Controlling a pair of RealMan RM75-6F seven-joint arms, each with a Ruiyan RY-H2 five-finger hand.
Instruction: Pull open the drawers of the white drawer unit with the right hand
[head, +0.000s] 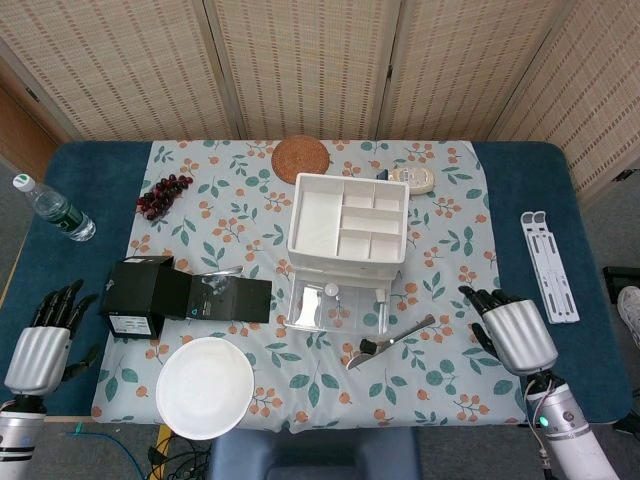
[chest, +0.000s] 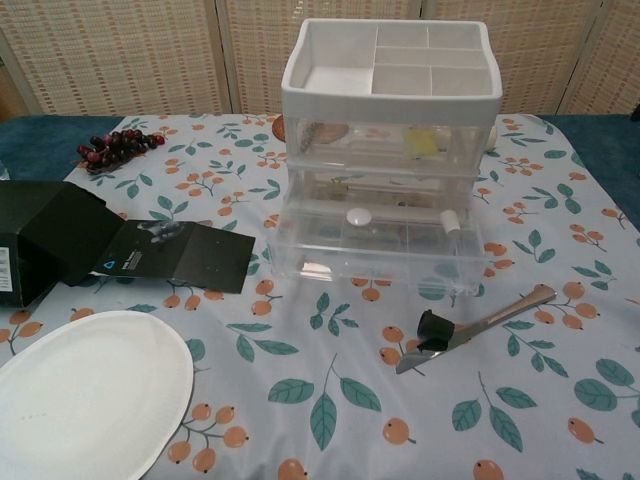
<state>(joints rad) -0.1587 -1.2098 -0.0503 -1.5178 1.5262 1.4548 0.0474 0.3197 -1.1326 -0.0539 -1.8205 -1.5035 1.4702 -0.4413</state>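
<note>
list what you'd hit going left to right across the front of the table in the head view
left hand → black box → white plate → pulled-out bottom drawer → metal tool → right hand

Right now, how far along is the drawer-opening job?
Done: the bottom drawer of the white drawer unit sticks out toward the table's front edge. In hand: nothing; the right hand is off to the unit's right, fingers spread, touching no drawer. Left: the upper drawers sit flush and closed. The left hand is idle at the table's near left edge.
</note>
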